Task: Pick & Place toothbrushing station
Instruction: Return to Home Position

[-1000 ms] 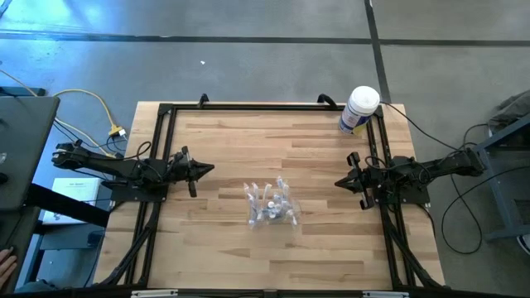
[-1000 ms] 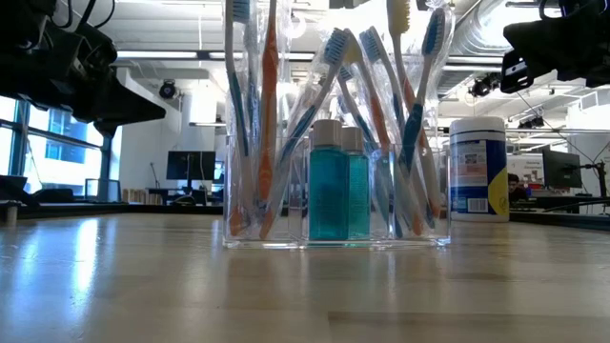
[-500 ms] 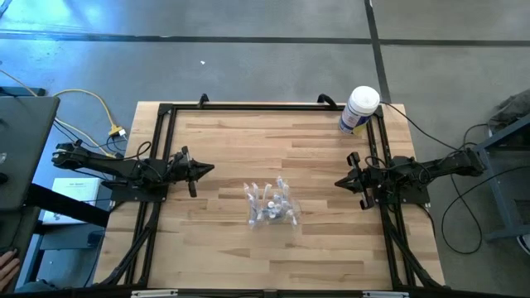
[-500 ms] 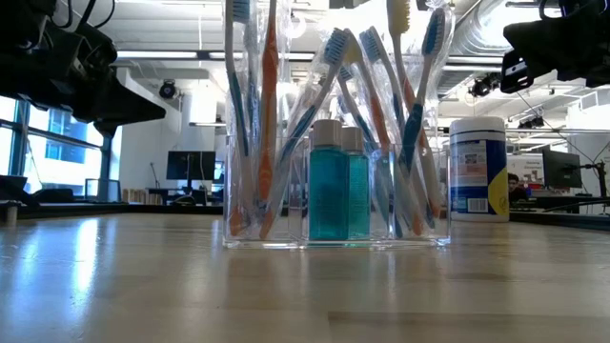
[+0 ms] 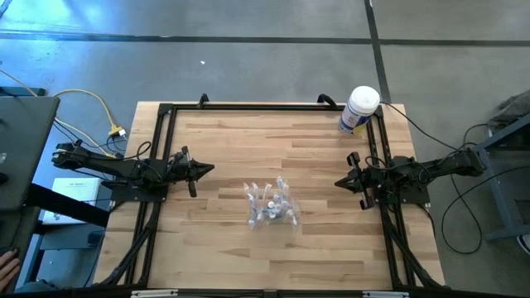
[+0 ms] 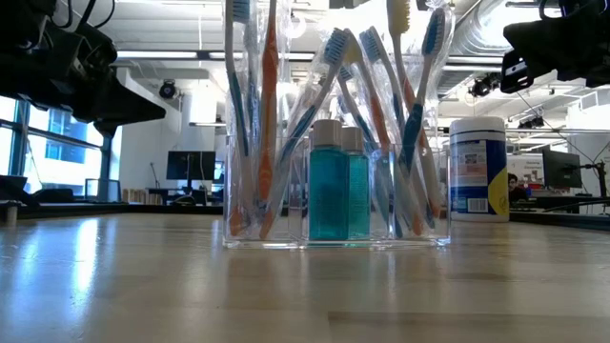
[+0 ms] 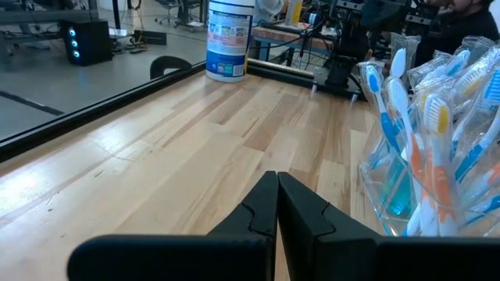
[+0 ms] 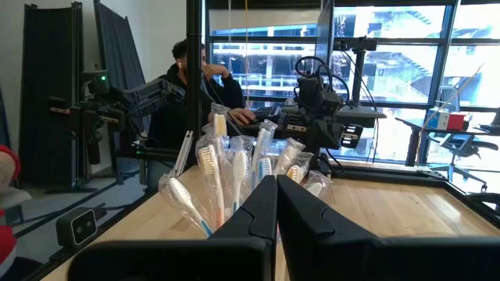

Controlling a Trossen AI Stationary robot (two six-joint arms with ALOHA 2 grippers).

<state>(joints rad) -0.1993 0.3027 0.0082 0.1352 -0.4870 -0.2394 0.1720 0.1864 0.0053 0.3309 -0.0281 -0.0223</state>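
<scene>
The toothbrushing station is a small clear plastic holder standing on its flat base near the middle of the wooden table, filled with wrapped toothbrushes and small teal bottles. It also shows in the left wrist view and the right wrist view. My left gripper is shut and empty, left of the station. My right gripper is shut and empty, right of it. Both are off the table top, apart from the station.
A white cylindrical tub with a blue label stands at the table's far right corner, and shows in the low view. A black frame runs along the table's edges. Bare wood lies around the station. A person sits beyond the table.
</scene>
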